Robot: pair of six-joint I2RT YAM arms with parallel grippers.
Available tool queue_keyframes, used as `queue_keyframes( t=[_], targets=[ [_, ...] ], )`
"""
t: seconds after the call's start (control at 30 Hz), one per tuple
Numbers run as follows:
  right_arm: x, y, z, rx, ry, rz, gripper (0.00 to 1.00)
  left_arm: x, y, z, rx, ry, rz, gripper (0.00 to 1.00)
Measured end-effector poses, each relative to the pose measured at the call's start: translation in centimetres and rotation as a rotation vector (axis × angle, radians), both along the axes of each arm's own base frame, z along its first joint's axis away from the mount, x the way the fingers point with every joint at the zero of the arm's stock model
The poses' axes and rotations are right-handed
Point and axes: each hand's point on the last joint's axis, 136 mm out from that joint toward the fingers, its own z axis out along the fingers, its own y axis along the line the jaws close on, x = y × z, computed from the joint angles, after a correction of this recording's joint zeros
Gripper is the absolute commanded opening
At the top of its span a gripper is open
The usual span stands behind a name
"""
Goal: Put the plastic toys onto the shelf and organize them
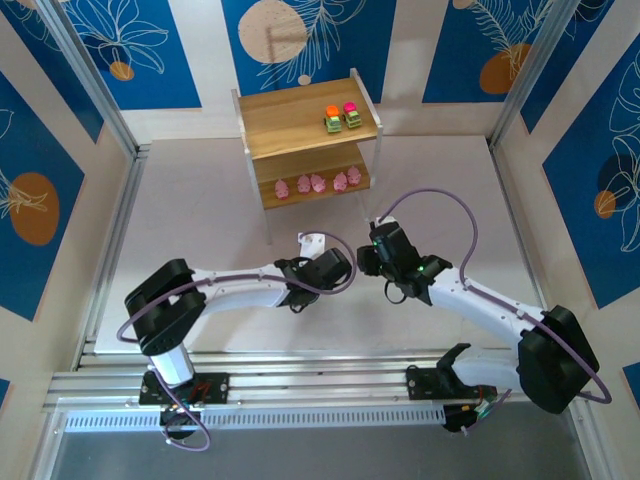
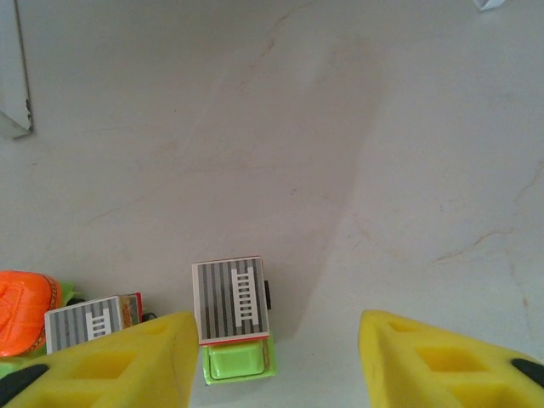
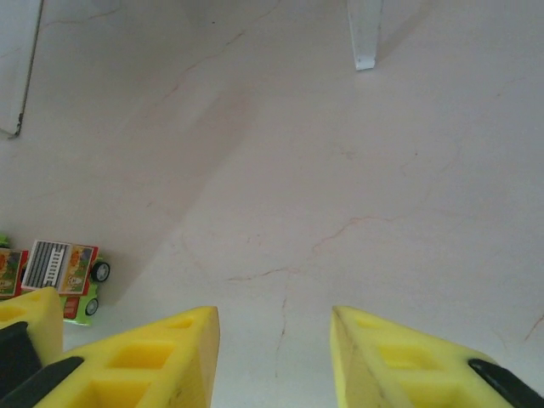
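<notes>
**Top external view.** The two-tier shelf of light wooden boards on thin white legs (image 1: 300, 120) stands at the far middle of the pale table (image 1: 200, 230). Toward the right end of its upper board, an orange-topped green block toy (image 1: 330, 119) and a pink-topped green block toy (image 1: 351, 115) stand side by side. On the lower board, five pink plastic pig figures (image 1: 318, 183) stand in a row. The left arm (image 1: 240, 282) and the right arm (image 1: 480, 300) extend inward, and their wrists meet near the table centre, in front of the shelf.

**Left wrist view.** The left claw (image 2: 276, 336) is spread, its yellow foam fingers (image 2: 127, 365) wide apart and gripping nothing. A green-based block toy with a grey ladder-striped top panel (image 2: 231, 299) stands on the table inside the gap, just beside the finger on the picture's left. Contact with that finger cannot be determined. Beyond that finger sit a second striped-panel toy (image 2: 89, 323) and an orange toy (image 2: 24, 310) at the picture's left edge.

**Right wrist view.** The right claw (image 3: 272, 323) is spread and holds nothing, with bare table between its fingers. A green-based wheeled toy with a striped printed top (image 3: 61, 270) stands at the picture's left, apart from the claw. One white shelf leg (image 3: 364, 34) stands at the top.
</notes>
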Motion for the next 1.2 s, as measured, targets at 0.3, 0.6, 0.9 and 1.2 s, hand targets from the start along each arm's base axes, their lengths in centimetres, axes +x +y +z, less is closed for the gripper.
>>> queue_keyframes(
  t=[0.3,0.6,0.9,1.2],
  targets=[
    [0.1,-0.1,0.0,0.023,0.014,-0.007,0.36,0.2,0.9,-0.7,0.030,0.025,0.027,0.50],
    [0.1,-0.1,-0.1,0.037,0.022,-0.009,0.34,1.2,1.7,-1.0,0.036,0.035,0.061,0.49],
    [0.1,-0.1,-0.1,0.039,0.024,-0.011,0.30,1.5,1.8,-2.1,0.047,0.062,0.066,0.46],
    [0.1,0.0,-0.4,0.040,0.034,-0.008,0.25,1.6,1.1,-3.0,0.052,0.084,0.059,0.41]
  ],
)
